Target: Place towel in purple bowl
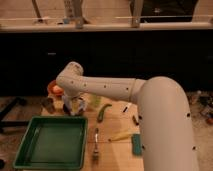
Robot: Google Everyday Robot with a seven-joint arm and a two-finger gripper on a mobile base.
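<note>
My gripper point(74, 106) hangs down from the white arm point(105, 89) over the left part of the wooden table point(117, 150), just beyond the far right corner of the green tray. A pale white-blue bundle point(78, 104), possibly the towel, is at the gripper. I cannot tell whether it is held. An orange-red bowl point(55, 89) sits just behind and left of the gripper. I see no clearly purple bowl; a small dark item point(47, 103) stands to the gripper's left.
A green tray point(51, 142) lies at front left. A fork point(95, 145) lies right of it. A green curved object point(103, 111), a yellow strip point(120, 136) and a green sponge point(136, 144) lie on the table. A dark counter runs behind.
</note>
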